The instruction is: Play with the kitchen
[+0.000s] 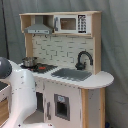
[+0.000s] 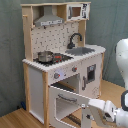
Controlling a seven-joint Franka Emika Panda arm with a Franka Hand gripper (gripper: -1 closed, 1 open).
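Observation:
The kitchen [image 1: 65, 75] is a toy of pale wood and white panels, seen in both exterior views. It has a black faucet [image 1: 84, 59], a grey sink [image 1: 72, 74], a black stovetop [image 1: 44, 67] with a metal pot [image 1: 29, 61], and a hood [image 1: 39, 27]. In the second exterior view the kitchen [image 2: 62, 65] has its oven door [image 2: 67, 102] swung open, out to the side. My white arm [image 2: 107, 109] reaches in from the second exterior view's right, and my gripper [image 2: 89, 103] is at the door's outer edge. In the first exterior view my arm [image 1: 17, 97] hides the gripper.
A toy microwave [image 1: 70, 23] sits on the upper shelf. A small white door with a dark window [image 2: 91, 74] is under the sink. Grey curtain [image 2: 112, 22] hangs behind. The floor [image 2: 20, 117] is wood.

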